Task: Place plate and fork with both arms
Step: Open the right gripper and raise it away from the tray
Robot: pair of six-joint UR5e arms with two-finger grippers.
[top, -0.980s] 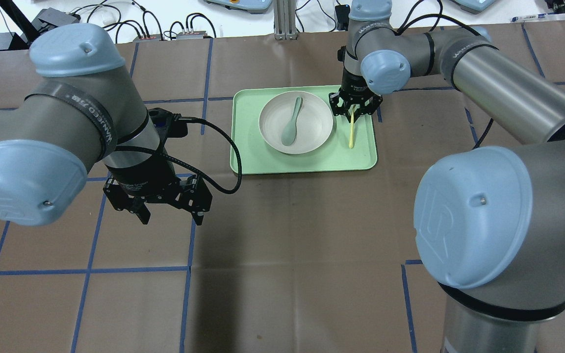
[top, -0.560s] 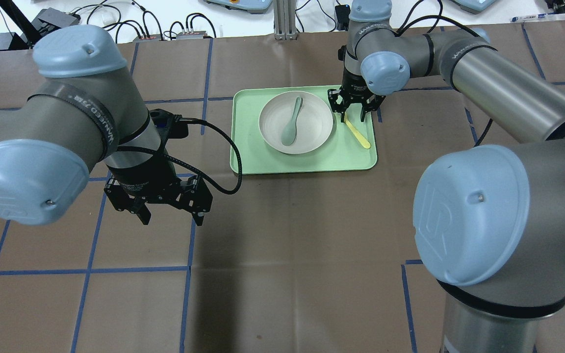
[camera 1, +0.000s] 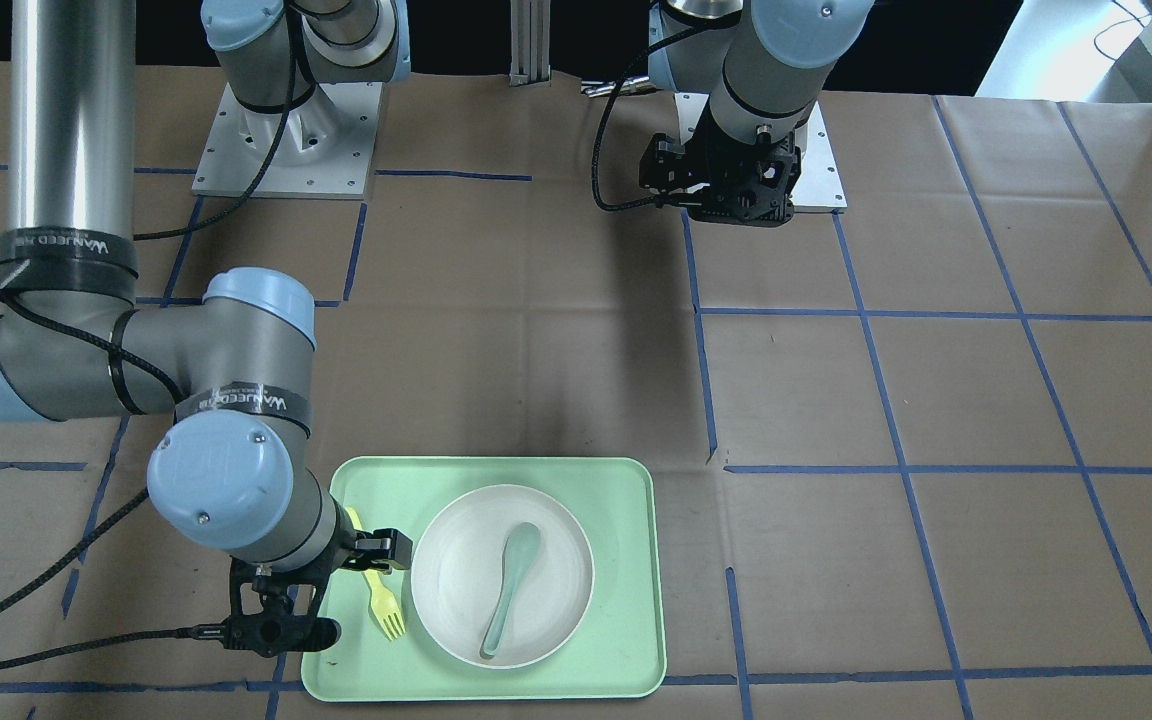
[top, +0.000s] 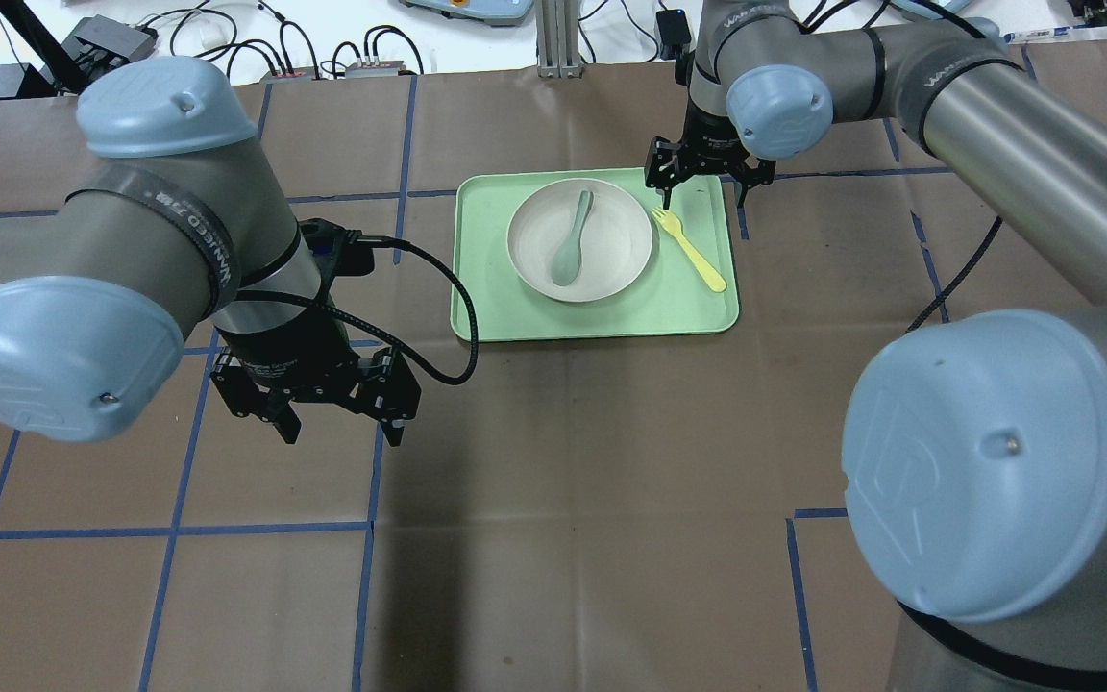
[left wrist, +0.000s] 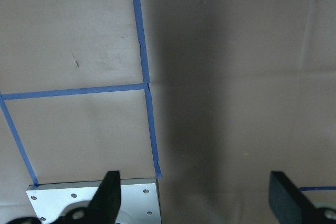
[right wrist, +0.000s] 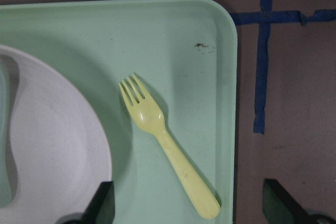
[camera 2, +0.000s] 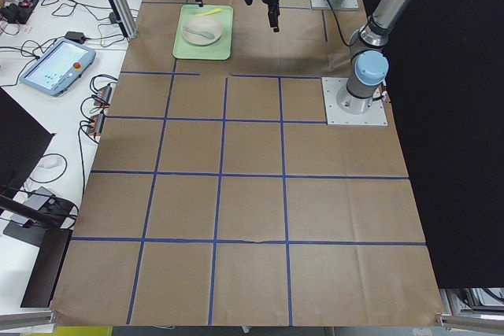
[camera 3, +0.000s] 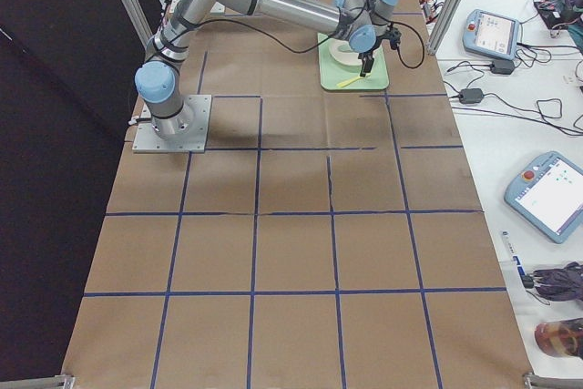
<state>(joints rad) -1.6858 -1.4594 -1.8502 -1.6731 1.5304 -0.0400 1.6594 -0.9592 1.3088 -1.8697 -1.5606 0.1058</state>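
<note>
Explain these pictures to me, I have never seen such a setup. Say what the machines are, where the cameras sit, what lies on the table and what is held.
These are two robot arms mounted at a brown table, and each ends in a two-finger gripper. One camera looks from behind the robot and one faces it from across the table. Two more watch from the table's ends, and one rides on each wrist. On the table sits a mint-green tray. In it is a white plate with a pale green spoon lying in it. A yellow fork lies flat beside the plate. The right gripper hangs open near the fork's tines. The left gripper hangs open over bare table. Nothing is held.
</note>
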